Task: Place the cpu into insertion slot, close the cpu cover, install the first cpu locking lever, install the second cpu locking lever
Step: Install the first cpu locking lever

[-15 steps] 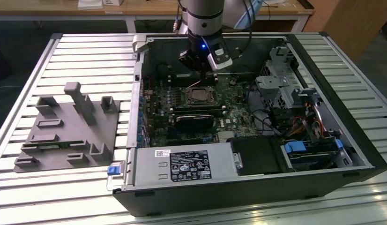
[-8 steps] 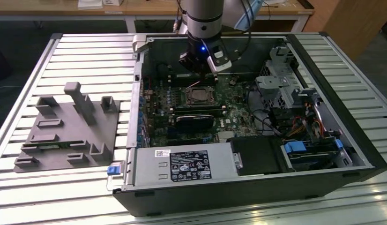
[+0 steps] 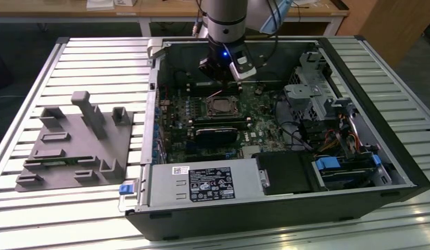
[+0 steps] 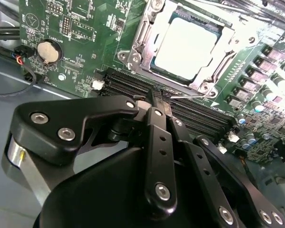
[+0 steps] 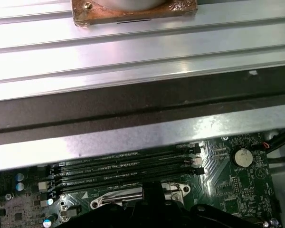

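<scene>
The cpu point(image 4: 187, 45), with a pale silver top, lies in the insertion slot point(image 3: 220, 107) on the green board. The silvery cpu cover point(image 4: 138, 33) lies flat around it. A thin metal locking lever point(image 4: 194, 97) runs along the slot's edge beside the memory slots point(image 4: 128, 85). My black gripper point(image 4: 161, 97) hovers over those memory slots with its fingers shut together. Its tips sit right at the lever's end, and I cannot tell whether they pinch it. In the exterior view the gripper point(image 3: 225, 73) hangs just behind the slot, inside the open computer case.
The case wall point(image 5: 133, 137) and the slatted table point(image 3: 97, 57) lie behind the board. A coin battery point(image 4: 48, 50) and cables sit near the slot. A drive cage point(image 3: 312, 99) and power supply point(image 3: 201, 185) crowd the case. A grey fixture point(image 3: 76, 140) stands at the exterior view's left.
</scene>
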